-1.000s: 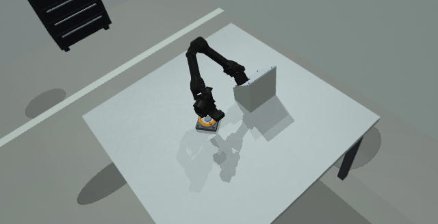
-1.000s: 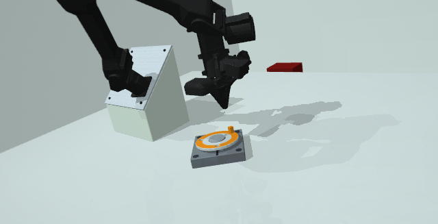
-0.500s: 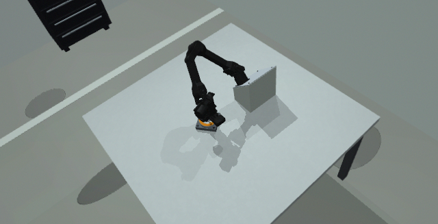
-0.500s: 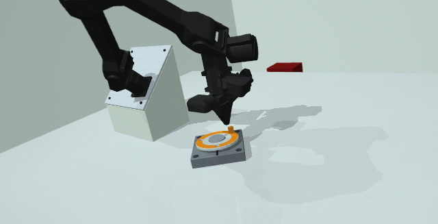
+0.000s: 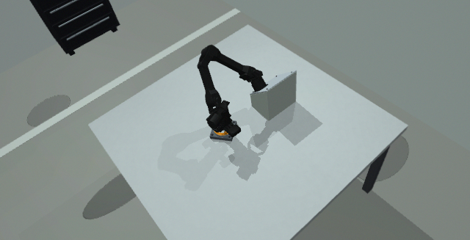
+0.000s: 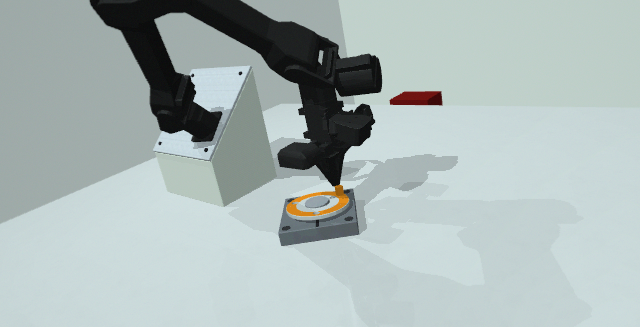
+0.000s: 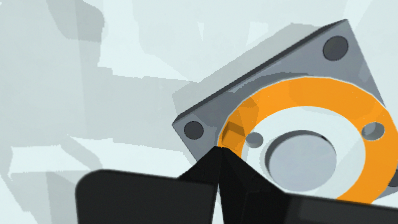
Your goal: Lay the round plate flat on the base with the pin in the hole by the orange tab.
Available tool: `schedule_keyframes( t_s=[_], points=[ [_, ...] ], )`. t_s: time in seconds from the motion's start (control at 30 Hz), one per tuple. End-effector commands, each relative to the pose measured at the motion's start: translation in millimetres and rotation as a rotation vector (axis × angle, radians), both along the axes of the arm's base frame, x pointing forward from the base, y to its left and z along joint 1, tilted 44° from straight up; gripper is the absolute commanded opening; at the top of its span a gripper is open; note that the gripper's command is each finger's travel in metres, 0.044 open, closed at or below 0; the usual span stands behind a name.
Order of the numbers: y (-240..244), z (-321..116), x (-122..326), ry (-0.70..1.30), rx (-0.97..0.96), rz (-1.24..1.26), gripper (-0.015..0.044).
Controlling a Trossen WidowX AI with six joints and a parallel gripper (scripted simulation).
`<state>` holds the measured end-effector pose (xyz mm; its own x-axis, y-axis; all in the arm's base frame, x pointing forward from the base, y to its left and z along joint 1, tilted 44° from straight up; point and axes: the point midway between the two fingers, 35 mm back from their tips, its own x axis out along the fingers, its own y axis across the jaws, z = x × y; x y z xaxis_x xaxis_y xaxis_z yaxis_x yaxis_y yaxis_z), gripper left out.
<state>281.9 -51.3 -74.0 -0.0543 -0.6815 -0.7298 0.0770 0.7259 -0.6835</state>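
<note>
The round orange and white plate (image 5: 221, 133) (image 6: 293, 209) (image 7: 320, 92) sits around the post (image 6: 317, 201) (image 7: 302, 162) on the grey square base (image 6: 300, 235) (image 7: 361, 75). It looks slightly tilted, with a shadowed gap below its rim. The orange tab (image 6: 339, 190) (image 7: 233, 131) stands up at the rim, at the back right in the exterior view. A small hole (image 7: 254, 140) lies beside it in the wrist view. The pin cannot be made out. My gripper (image 6: 336, 185) (image 7: 219, 153) is shut and empty, its tips right beside the tab; whether they touch it is unclear.
The arm's sloped mounting block (image 5: 282, 98) (image 6: 245, 157) stands behind the base, to the left in the exterior view. A red object (image 6: 416, 99) shows at the far back. A black drawer cabinet (image 5: 70, 9) stands off the table.
</note>
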Motion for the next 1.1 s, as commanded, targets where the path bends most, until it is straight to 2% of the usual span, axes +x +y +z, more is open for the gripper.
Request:
schedule_keyframes(
  t_s=[0.0, 1.07],
  points=[
    [-2, -2, 4, 0.013, -0.007, 0.004, 0.0000],
    [-26, 18, 40, 0.011, -0.009, 0.004, 0.0000]
  ],
)
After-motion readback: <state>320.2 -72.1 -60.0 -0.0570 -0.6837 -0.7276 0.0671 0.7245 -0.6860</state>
